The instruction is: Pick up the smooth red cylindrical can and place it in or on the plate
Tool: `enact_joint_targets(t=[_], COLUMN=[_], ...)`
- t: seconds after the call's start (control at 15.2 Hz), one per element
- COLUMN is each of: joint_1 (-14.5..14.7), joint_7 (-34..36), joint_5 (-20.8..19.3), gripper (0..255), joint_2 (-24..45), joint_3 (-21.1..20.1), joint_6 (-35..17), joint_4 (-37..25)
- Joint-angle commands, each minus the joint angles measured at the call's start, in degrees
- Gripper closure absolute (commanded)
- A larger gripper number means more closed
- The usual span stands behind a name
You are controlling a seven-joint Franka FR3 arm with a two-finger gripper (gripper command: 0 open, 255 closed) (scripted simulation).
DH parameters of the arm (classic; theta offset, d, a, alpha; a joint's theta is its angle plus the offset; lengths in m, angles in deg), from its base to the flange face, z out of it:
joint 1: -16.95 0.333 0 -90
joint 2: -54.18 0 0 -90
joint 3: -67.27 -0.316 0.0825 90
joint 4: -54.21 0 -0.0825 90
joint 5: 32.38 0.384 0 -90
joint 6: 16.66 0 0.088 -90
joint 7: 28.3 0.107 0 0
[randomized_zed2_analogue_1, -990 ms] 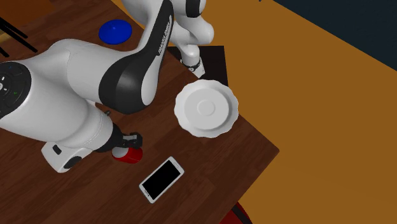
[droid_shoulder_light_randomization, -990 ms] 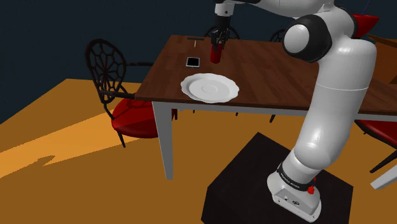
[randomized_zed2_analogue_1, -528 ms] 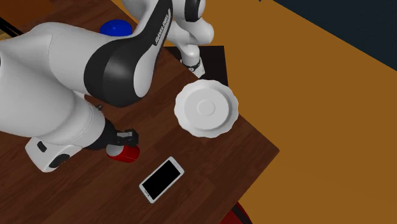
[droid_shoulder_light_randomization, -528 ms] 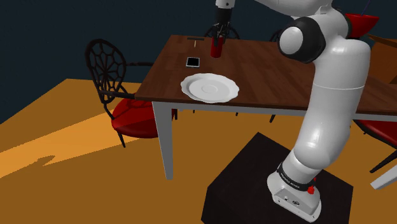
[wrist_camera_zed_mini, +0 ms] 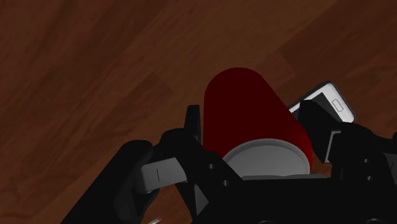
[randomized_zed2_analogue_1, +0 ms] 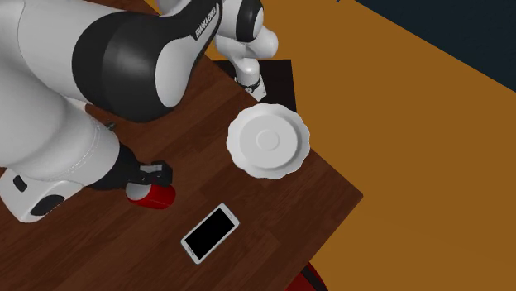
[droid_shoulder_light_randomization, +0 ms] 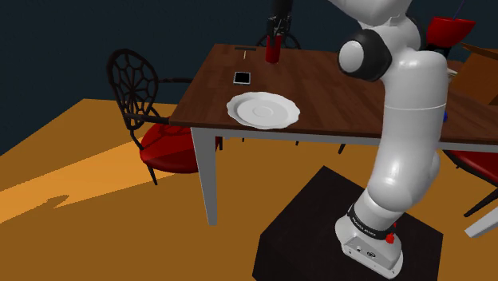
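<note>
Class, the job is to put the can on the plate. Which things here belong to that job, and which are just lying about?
Job: red can, held in the gripper; white plate.
Lying about: phone; chair.

red can (wrist_camera_zed_mini: 254, 114) clasped upright, white plate (randomized_zed2_analogue_1: 268, 141) apart

The desk (wrist_camera_zed_mini: 95, 76) is dark wood with plain grain; the red can (wrist_camera_zed_mini: 245, 111) looks smooth and matt, its end grey; the plate (randomized_zed2_analogue_1: 269, 140) is smooth, plain white.
</note>
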Motion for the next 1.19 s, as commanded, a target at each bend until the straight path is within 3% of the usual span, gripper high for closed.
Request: enact_joint_targets(t=[0.0,0.07,0.26,0.53,1.12], joint_1=[-0.7,-1.2,3.5,7.6,13.3], joint_7=[0.0,0.0,2.8,7.4,18.7], joint_5=[0.6,0.9,-1.8,-4.4,-6.7], gripper=[255,255,255,255,255], joint_2=[2.0,3.3,-7.2,-16.7,-31.9], joint_3=[0.0,-0.1,-0.4,-2.1,-8.1], joint_6=[3.0,4.6,-0.7,-3.7,-5.3], joint_4=[-5.0,-7.9,7.7,20.0,36.6])
